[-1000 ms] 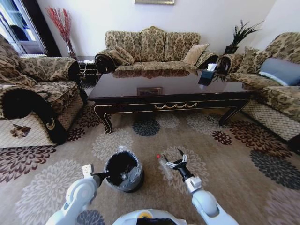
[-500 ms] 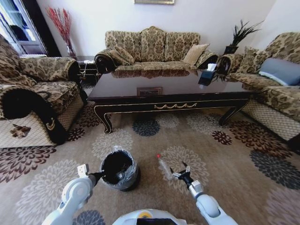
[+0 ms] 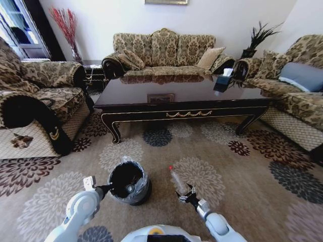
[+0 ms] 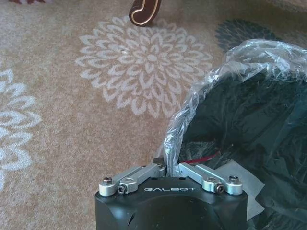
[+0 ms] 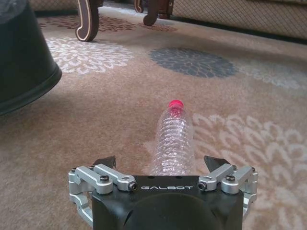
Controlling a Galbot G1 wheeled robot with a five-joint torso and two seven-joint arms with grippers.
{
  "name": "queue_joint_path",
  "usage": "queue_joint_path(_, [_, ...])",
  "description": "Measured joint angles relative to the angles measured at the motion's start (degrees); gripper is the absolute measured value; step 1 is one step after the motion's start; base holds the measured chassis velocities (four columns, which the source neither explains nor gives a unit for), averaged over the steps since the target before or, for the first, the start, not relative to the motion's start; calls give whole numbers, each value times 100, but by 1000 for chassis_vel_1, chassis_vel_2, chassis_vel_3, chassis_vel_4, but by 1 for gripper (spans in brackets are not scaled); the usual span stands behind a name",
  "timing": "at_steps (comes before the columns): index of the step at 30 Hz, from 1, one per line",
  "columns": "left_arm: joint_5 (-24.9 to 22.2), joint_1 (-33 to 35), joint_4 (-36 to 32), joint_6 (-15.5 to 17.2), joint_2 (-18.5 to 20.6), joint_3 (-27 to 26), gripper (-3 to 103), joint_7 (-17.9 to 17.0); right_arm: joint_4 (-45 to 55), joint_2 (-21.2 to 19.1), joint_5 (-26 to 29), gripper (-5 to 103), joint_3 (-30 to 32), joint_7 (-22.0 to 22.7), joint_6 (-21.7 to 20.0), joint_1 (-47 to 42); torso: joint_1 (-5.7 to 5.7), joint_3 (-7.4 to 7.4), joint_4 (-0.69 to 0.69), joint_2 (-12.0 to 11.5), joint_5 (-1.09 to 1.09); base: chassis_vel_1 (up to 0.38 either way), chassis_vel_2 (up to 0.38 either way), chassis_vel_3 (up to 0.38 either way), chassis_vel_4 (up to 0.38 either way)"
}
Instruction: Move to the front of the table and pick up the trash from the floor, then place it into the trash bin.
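clear bottle [image 5: 172, 139] w/ red cap, black bin [image 3: 129, 182], beige floral carpet [image 3: 242, 171]

A pale wall [image 3: 101, 20] runs across the top of the frame, with a picture frame's lower edge [image 3: 166, 2] at top centre. Below it stands a patterned sofa [image 3: 164, 53] with cushions. A matching armchair [image 3: 35, 101] fills the left side, another sofa [image 3: 298, 85] the right, bearing a grey cushion [image 3: 303, 75]. In the upper left, a window [image 3: 17, 27] lets in daylight beside a vase of red twigs [image 3: 65, 25]. A dark spiky plant [image 3: 260, 38] stands at upper right. Beige carpet [image 3: 252, 171] with flower medallions covers the lower half.
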Motion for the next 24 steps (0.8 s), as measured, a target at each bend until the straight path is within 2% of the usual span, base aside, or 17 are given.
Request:
queue_joint_path(12, [-2,10,8,0,22,5,0,1,-975,281,57,101,-68,-78,139,575,0,0,0,0,0,0,0,0,0])
queue_joint_path(13, [-2,16,8,0,27,-11,0,1,-1031,306,21,97,-66,-113,197,596,0,0,0,0,-1,0,0,0,0])
queue_joint_path(15, [-4,19,8,0,33,-28,0,3,-1068,335,-18,97,-66,-157,261,611,0,0,-1,0,0,0,0,0,0])
queue_joint_path(18, [-10,16,8,0,39,-37,0,5,-1129,427,-92,81,-69,-198,352,655,0,0,0,0,0,0,0,0,0])
queue_joint_path(19, [-10,16,8,0,39,-37,0,5,-1129,427,-92,81,-69,-198,352,655,0,0,0,0,0,0,0,0,0])
queue_joint_path(20, [-10,11,8,0,40,-24,0,4,-1140,445,-105,75,-73,-199,361,664,0,0,0,0,1,0,0,0,0])
queue_joint_path(22, [-10,9,7,0,37,-2,0,2,-1144,452,-121,75,-75,-199,368,667,0,0,0,0,1,0,0,0,0])
queue_joint_path(23, [-10,8,2,0,31,21,0,-5,-1143,448,-138,65,-75,-203,381,663,0,0,0,0,0,0,0,0,0])
queue_joint_path(24, [-10,8,1,0,29,27,0,-7,-1141,445,-143,65,-75,-205,386,659,0,0,0,0,-1,0,0,0,0])
